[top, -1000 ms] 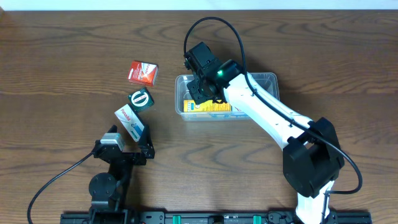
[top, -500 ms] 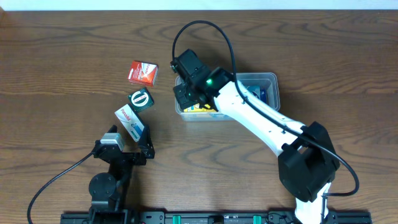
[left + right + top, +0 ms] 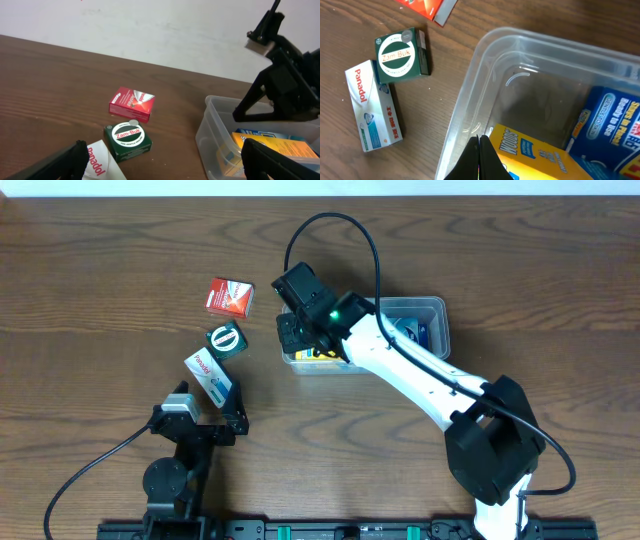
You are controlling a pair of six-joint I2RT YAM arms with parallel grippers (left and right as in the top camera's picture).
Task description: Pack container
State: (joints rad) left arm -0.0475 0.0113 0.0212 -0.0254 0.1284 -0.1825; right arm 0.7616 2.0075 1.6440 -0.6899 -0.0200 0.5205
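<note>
The clear container stands right of centre, its rim and wall also showing in the wrist views. A yellow Woods box and a blue box lie inside it. My right gripper is shut and empty, its tips over the tub's left end wall beside the yellow box. Left of the tub lie a red box, a green Zam-Buk box and a white Panadol box. My left gripper stands open just in front of the Panadol box, holding nothing.
The right arm stretches diagonally from its base at the front right across the tub. Its black cable loops above the wrist. Bare wooden table lies to the far left and back.
The right wrist has swung left, from over the middle of the tub to its left end. The left arm and the three loose boxes have stayed put.
</note>
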